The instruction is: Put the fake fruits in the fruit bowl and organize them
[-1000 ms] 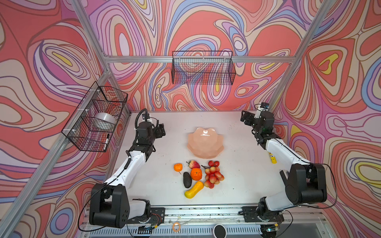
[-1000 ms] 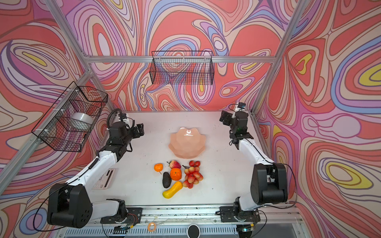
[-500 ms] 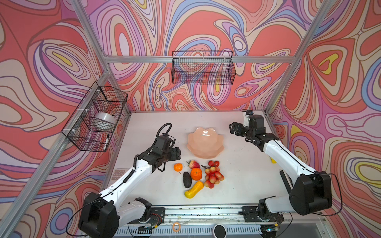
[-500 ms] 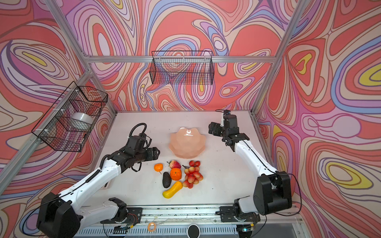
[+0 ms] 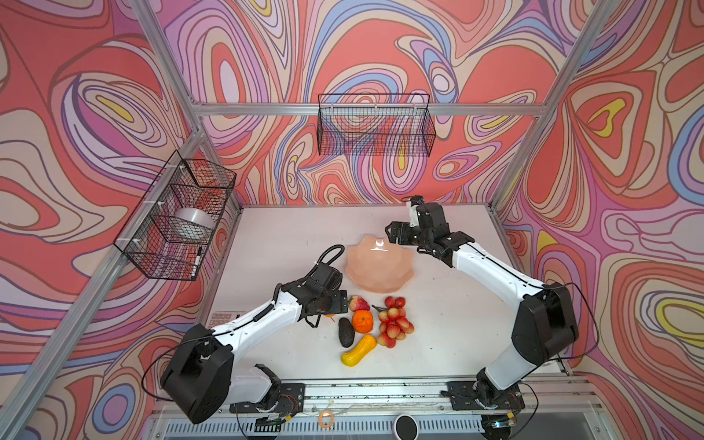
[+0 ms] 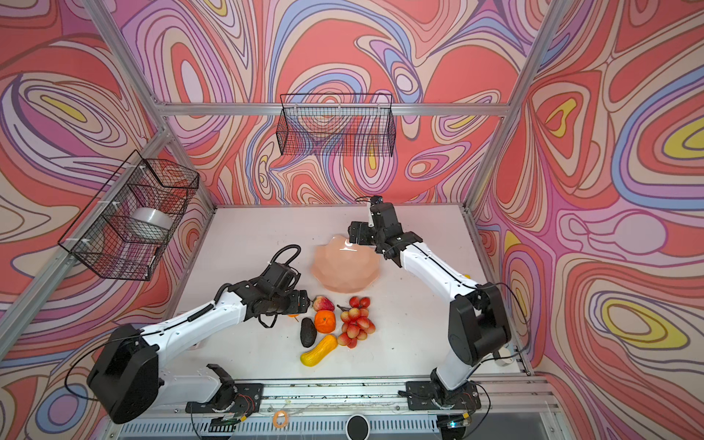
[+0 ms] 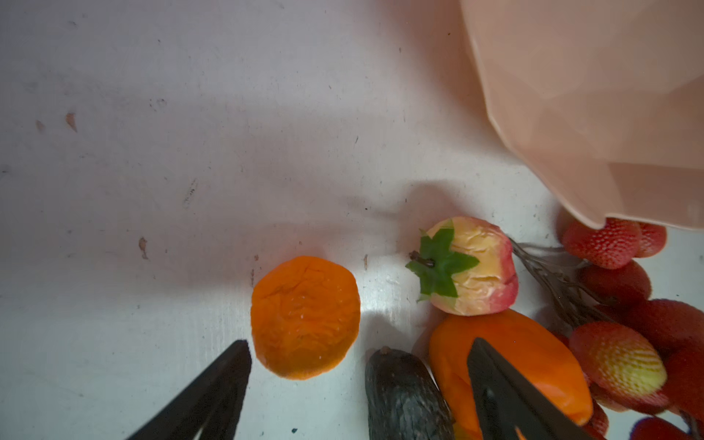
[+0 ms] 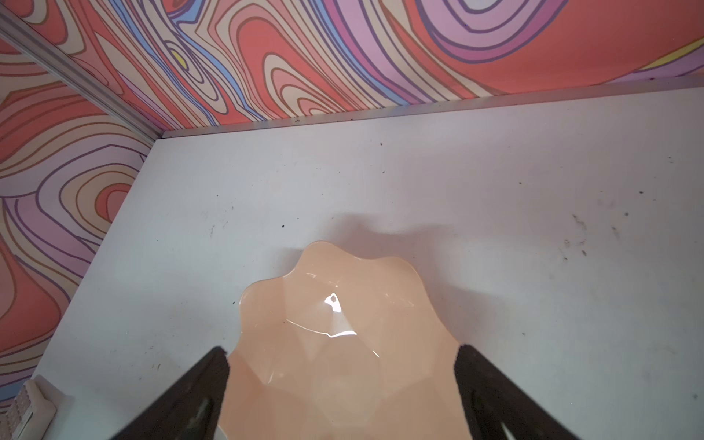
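1. While all the fake fruits lie on the white tabletop (image 5: 457, 324), the pale peach-pink faceted plastic bowl with a wavy rim (image 5: 381, 274) stands empty near the middle, just behind the cluster.
2. We see the left gripper (image 7: 359, 342) low over the cluster's left edge, its black fingers (image 7: 213, 388) spread and pinching nothing.
3. Between those fingers lies the small, wrinkled orange plastic fruit (image 7: 304, 316), apart from the rest and close to one finger; whether that finger touches it we cannot tell.
4. We find the red-and-cream plastic strawberry with a green leaf cap (image 5: 358, 304) near the bowl, resting against the larger round orange (image 5: 362, 321).
5. In both top views the dark, rough-skinned avocado (image 5: 346, 332) lies left of that orange, and the bunch of red-yellow grapes on a brown stem (image 5: 394, 324) spreads to its right.
6. At the front we see the yellow-orange elongated gourd-like fruit (image 5: 358, 350), tilted, just below the avocado and the orange.
7. We see the right gripper (image 8: 341, 347) in the air near the bowl, fingers spread wide, gripping nothing that we can make out.
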